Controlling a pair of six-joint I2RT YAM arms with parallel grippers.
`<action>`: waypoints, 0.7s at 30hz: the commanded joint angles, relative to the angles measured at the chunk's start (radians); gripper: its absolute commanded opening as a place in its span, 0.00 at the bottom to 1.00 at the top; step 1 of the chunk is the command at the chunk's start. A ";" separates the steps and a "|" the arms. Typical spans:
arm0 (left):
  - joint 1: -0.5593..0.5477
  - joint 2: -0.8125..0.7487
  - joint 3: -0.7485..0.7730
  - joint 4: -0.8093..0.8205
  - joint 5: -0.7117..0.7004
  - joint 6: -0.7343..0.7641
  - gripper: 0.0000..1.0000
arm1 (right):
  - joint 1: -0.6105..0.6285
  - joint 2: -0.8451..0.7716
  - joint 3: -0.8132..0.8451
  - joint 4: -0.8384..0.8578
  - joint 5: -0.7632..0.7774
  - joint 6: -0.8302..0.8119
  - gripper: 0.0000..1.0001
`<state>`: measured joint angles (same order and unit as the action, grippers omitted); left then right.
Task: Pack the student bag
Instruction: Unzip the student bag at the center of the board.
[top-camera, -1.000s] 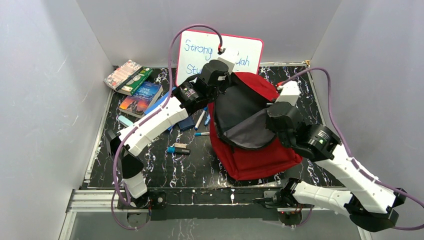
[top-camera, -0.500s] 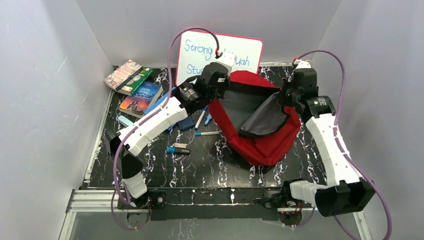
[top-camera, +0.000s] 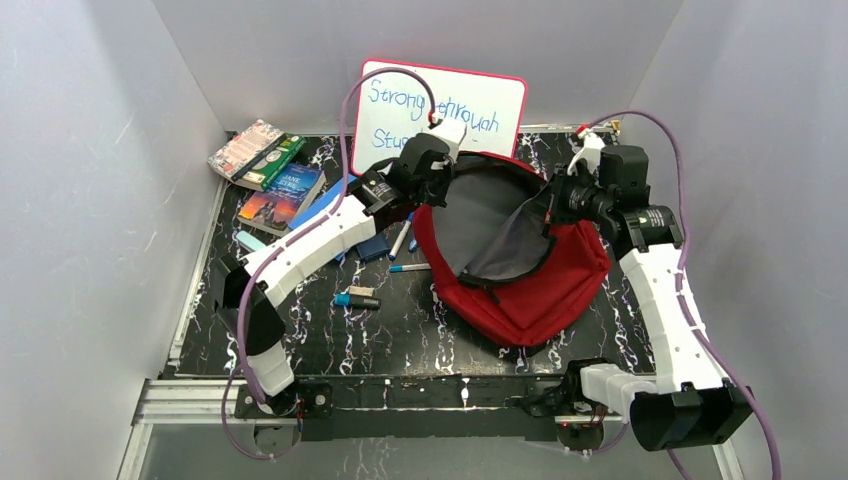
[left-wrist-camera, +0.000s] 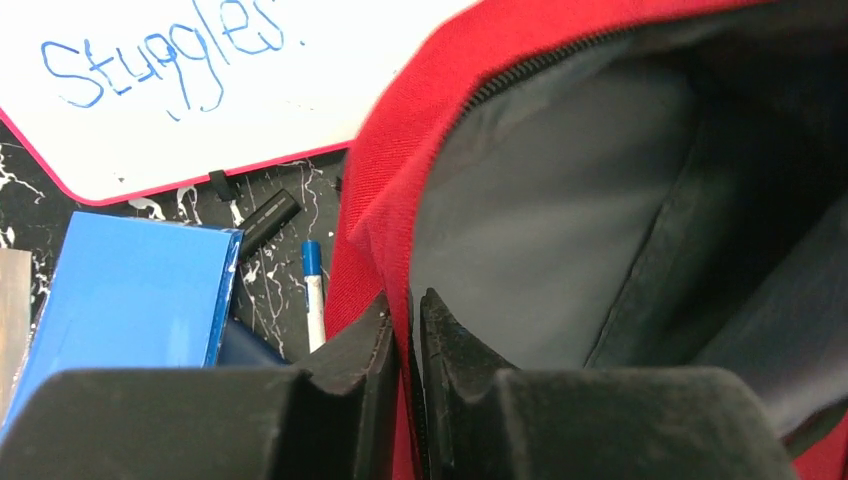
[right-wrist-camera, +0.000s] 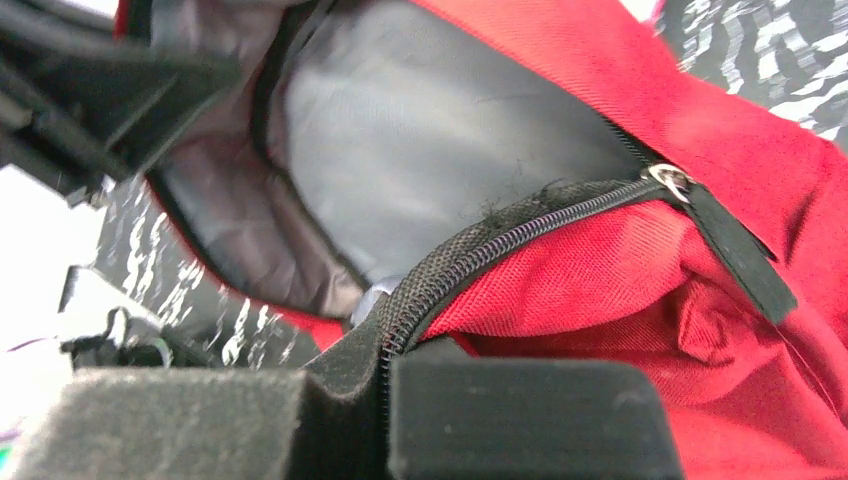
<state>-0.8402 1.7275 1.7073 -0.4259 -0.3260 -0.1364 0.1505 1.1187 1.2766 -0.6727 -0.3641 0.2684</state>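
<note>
"Strong" on the whiteboard (top-camera: 497, 98)

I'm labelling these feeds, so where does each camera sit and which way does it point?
Top view: fixed above and behind the arms, looking down at the table, backpack and whiteboard; both arms show.
Left wrist: on the left arm, looking past the left claw at the backpack's rim and the whiteboard.
Right wrist: on the right arm, looking past the right claw along the zipper into the backpack.
Shared: all three see the backpack's grey lining; top and left wrist, the whiteboard.
</note>
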 joint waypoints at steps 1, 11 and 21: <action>0.057 -0.038 -0.033 0.114 0.068 -0.048 0.16 | 0.002 -0.056 -0.066 0.067 -0.239 0.052 0.03; 0.082 -0.139 -0.180 0.253 0.264 -0.049 0.60 | 0.002 -0.170 -0.322 0.314 -0.145 0.289 0.02; 0.079 -0.347 -0.597 0.701 0.762 0.036 0.60 | 0.003 -0.166 -0.338 0.378 -0.156 0.330 0.07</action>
<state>-0.7547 1.3808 1.1477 0.0959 0.2001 -0.1265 0.1528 0.9749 0.9302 -0.4099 -0.4961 0.5777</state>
